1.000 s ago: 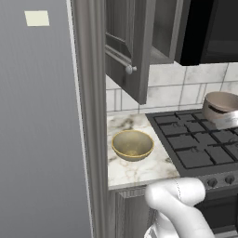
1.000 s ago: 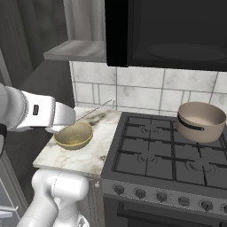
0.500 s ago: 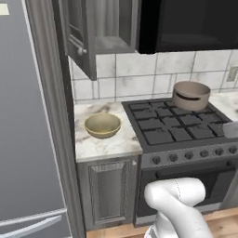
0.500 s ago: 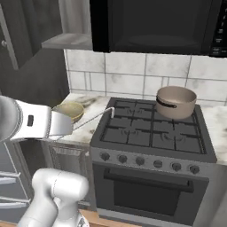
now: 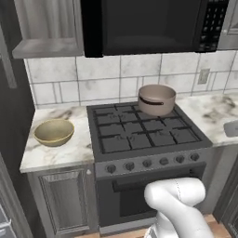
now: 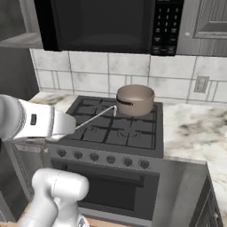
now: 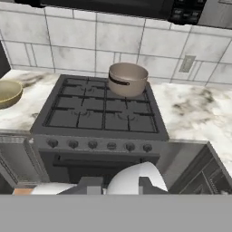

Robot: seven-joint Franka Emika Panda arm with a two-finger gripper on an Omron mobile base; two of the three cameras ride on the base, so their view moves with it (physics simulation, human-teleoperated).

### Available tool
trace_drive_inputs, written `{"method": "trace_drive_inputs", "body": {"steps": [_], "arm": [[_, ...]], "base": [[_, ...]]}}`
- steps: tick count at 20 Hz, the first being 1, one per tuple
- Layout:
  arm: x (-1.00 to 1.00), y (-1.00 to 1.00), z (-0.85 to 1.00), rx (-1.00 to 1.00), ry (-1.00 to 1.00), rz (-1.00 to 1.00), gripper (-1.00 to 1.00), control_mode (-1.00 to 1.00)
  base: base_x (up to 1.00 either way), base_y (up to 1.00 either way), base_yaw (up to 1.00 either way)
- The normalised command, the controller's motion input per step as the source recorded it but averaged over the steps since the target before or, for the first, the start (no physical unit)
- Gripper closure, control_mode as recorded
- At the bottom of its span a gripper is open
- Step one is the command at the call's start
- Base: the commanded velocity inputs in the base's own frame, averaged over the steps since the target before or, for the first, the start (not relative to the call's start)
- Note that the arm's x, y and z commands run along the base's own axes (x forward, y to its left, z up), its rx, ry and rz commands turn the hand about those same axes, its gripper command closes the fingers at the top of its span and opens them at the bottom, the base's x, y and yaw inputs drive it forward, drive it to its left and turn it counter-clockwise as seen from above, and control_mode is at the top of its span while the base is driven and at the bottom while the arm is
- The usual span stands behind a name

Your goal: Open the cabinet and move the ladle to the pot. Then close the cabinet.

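Observation:
The taupe-brown pot (image 5: 156,99) (image 6: 135,99) (image 7: 128,79) stands on the stove's back right burner. My gripper (image 7: 118,185) is low in front of the oven, shut on the ladle (image 7: 134,176), whose pale rounded bowl sits between the dark fingers. In the right base view the ladle's thin handle (image 6: 95,118) slants from my forearm's end up toward the pot, its tip close to the pot's left side. The cabinet (image 5: 45,32) at the upper left stands open, showing a bare inner shelf; its door is seen edge-on at the far left.
A golden-yellow bowl (image 5: 53,131) (image 7: 8,93) sits on the marble counter left of the black gas stove (image 5: 139,132). A dark microwave (image 5: 144,25) hangs over the stove. More marble counter (image 6: 195,128) runs to the right, with a shut wall cabinet (image 6: 212,20) above.
The whole picture has shifted: the base drove right, from the cabinet and bowl to the front of the stove. The ladle stays in my grip and now reaches toward the pot.

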Motion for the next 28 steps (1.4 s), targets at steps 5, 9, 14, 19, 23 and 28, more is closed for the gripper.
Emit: {"method": "trace_drive_inputs", "body": {"steps": [5,9,14,19,23,28], "arm": [[0.00,0.00,0.00,0.00,0.00,0.00,1.00,1.00],[0.00,0.00,0.00,0.00,0.00,0.00,1.00,1.00],[0.00,0.00,0.00,0.00,0.00,0.00,1.00,1.00],[0.07,-0.08,-0.09,0.05,0.00,0.00,1.00,-1.00],[0.36,-0.28,-0.28,0.14,0.00,0.00,1.00,-1.00],[0.70,-0.21,-0.31,0.16,0.00,0.01,1.00,-1.00]], "base": [[0.68,-0.31,0.00],[0.88,-0.05,0.00],[0.73,-0.12,0.00],[0.25,-0.12,0.00],[0.00,0.00,0.00],[0.00,0.00,0.00]]}}
